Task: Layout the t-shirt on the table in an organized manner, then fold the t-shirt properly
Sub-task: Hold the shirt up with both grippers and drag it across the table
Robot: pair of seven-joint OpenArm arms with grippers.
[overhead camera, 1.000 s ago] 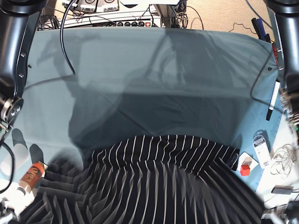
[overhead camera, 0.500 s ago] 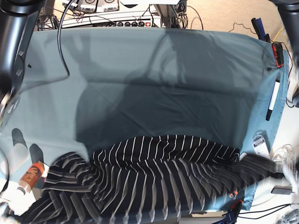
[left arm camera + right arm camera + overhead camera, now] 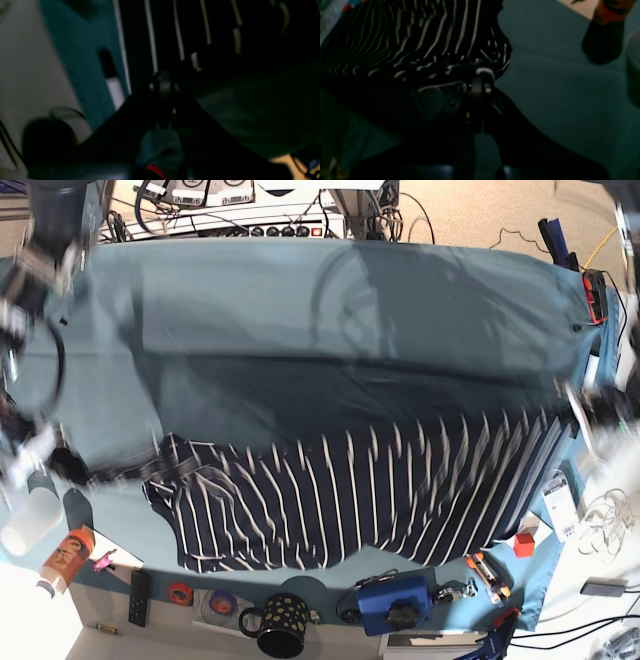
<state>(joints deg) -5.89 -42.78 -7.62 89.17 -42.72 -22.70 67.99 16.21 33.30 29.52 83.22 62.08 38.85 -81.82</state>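
The t-shirt (image 3: 370, 495) is hanging stretched between the two arms above the near half of the table (image 3: 300, 320), its striped panel spreading sideways while one end is bunching at the base view's left. This tension is serving the layout step: pulling two edges apart is flattening the cloth so that it can be laid down without creases.

The right gripper (image 3: 480, 75) is pinching a gathered fold of the striped fabric, its jaws pressed together on the cloth. The left gripper (image 3: 163, 81) is likewise closed; its wrist view is dark and blurred, so the fabric between its jaws is probably the shirt's edge, but this cannot be confirmed there. In the base view the shirt's far end is reaching toward that arm at the table's right border.

Containers near the front edge:
- A dark mug (image 3: 282, 623) with pale dots is standing upright; its contents are not visible.
- A white cup (image 3: 28, 522) is standing at the left edge.
- An orange-labelled bottle (image 3: 62, 560) is standing just beside it; its contents cannot be told.
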